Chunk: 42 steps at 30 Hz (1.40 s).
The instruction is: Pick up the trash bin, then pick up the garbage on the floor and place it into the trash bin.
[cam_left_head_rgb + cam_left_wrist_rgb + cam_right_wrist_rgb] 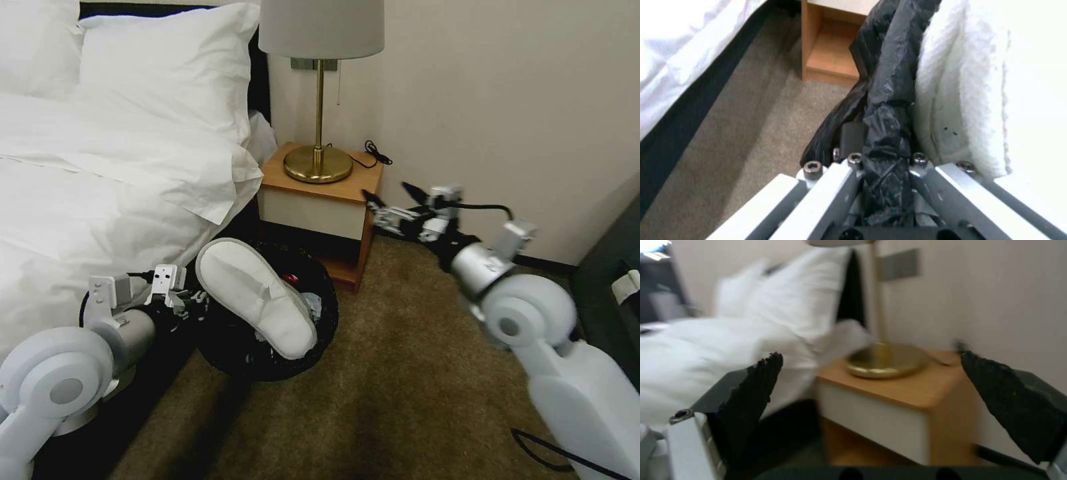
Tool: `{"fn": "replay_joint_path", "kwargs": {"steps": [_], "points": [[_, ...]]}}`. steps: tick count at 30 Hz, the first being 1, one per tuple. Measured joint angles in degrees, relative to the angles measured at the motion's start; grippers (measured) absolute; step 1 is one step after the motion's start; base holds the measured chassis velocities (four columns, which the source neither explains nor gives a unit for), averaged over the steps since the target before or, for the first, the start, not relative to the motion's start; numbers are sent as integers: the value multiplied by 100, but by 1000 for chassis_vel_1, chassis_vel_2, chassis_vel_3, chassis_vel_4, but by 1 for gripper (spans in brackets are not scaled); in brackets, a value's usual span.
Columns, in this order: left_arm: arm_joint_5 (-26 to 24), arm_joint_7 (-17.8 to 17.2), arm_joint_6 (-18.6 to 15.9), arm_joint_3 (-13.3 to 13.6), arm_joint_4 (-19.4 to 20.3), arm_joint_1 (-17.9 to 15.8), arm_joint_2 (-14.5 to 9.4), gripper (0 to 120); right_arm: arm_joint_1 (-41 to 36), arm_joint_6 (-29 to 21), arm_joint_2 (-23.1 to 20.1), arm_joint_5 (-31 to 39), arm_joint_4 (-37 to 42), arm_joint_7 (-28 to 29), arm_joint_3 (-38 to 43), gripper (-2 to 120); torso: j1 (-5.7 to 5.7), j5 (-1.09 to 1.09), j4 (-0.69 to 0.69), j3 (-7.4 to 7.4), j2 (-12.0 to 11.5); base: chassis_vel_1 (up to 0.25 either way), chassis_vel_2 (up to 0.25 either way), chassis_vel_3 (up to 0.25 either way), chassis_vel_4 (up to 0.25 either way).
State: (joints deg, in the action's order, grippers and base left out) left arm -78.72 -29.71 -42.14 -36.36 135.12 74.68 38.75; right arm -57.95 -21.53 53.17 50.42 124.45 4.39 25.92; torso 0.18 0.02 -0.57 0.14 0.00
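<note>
Head view: my left gripper [189, 298], lower left of frame, is clamped on the rim of the trash bin [313, 347] (black liner pinched between the fingers, confirmed by the left wrist view). Bin sits at lower centre, below the nightstand [313, 203]. A white slipper [257, 295] lies across its mouth, something red beneath. My right gripper [393, 195], centre right, hangs with fingers wide apart, empty, beside the nightstand.
</note>
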Motion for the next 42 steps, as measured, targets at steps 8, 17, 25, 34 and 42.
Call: {"fn": "replay_joint_path", "kwargs": {"steps": [8,17,25,34,42], "points": [[5,-63,0,-92,75,147,68,2,-1304,2,-89,-363,340,-119,1129,100,0,0,-1,0,0,0,0,0,0],[77,-24,0,-23,137,111,98,2,-2536,60,104,-797,814,-182,2014,100,-1,-1,0,0,0,0,0,0,0],[93,-49,0,-96,173,168,134,2,-3502,525,454,-1629,1122,-602,2445,100,-1,-2,0,0,0,0,0,0,0],[161,-63,0,-155,162,55,110,2,-4395,1598,794,-2560,1052,-894,2487,100,-1,-1,0,0,0,0,0,0,0],[240,-30,0,-200,222,135,261,2,-5110,2062,960,-3026,1373,-912,2664,100,0,-2,0,0,0,0,0,0,0]]}}
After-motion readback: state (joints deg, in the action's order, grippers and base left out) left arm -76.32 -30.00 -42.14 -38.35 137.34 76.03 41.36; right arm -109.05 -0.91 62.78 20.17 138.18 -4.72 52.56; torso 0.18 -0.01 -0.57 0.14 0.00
